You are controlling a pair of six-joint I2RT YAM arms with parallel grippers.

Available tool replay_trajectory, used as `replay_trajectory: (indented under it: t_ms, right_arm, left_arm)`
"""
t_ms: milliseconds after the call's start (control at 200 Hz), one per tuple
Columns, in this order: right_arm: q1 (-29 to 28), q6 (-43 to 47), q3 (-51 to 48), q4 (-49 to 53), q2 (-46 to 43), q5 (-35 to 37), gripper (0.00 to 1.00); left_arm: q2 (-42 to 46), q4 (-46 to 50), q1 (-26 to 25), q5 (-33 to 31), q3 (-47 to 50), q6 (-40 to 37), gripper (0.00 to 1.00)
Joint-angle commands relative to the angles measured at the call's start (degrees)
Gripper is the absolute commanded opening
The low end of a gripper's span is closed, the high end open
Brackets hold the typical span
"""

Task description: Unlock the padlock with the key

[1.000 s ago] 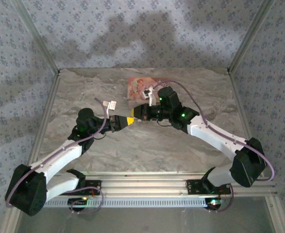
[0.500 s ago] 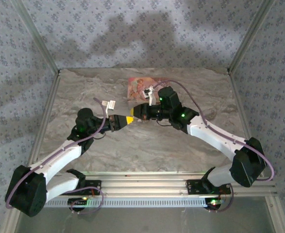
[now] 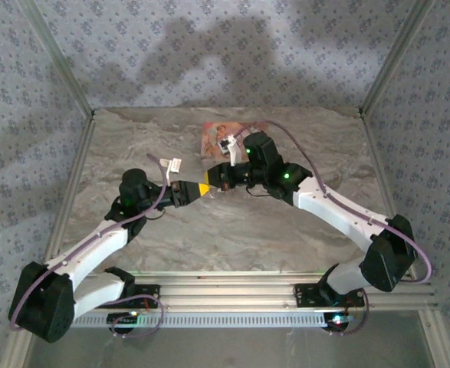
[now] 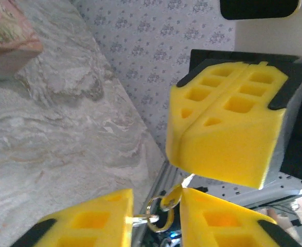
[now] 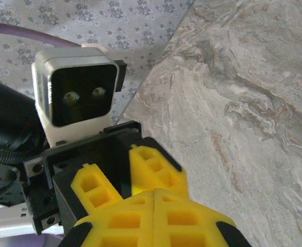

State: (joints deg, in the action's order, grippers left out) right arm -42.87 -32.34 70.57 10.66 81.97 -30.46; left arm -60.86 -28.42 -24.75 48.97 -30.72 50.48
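left gripper (image 4: 157,207) is opening around the small key ring (image 4: 152,218), pads parted; right gripper (image 5: 154,205) is pressed closed; padlock's whereabouts i cannot tell; likely light, stiff, slippery: grip its body

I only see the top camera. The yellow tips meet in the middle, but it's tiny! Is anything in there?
Observer: On the left wrist camera, a small metal ring sits in the gap between the left end effector's fingers.
Operator: Is the other one squeezing?
Observer: On the right wrist camera, the right end effector's pads are pressed together, nothing visible between them.
Operator: What's beside the ring?
Observer: A gold-coloured bit, too blurred to name.
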Motion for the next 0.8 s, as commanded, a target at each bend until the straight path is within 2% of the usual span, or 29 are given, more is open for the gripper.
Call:
replay_trajectory:
  t_ms: [0,125,300,490,590,794]
  right_arm:
    - [1.36,5.34,4.19,4.53,0.46,-3.82,0.00]
    - [4.72,9.88,6.90,9.35,1.23,-7.68,0.00]
    - [8.56,15.74,10.96,15.16,2.83,-14.49,0.00]
    - [9.12,17.05,11.35,14.29,2.93,-18.65,0.00]
    - [9.13,16.47,10.67,13.03,2.84,-19.52,0.00]
    - [9.12,14.86,8.96,10.06,1.70,-20.21,0.00]
  left_arm:
    - [0.38,3.58,1.73,1.17,-2.90,-2.91,0.39]
    - [0.55,2.13,3.72,4.15,-3.02,-3.79,0.46]
    - [-0.92,-4.35,2.53,9.27,-4.41,-4.37,0.46]
    - [-3.60,-13.39,-0.69,7.85,-5.16,-3.04,0.40]
    - [-5.81,-20.83,-1.00,6.62,-4.63,0.32,0.37]
    - [-8.35,-26.61,-1.00,5.29,-4.17,2.86,0.33]
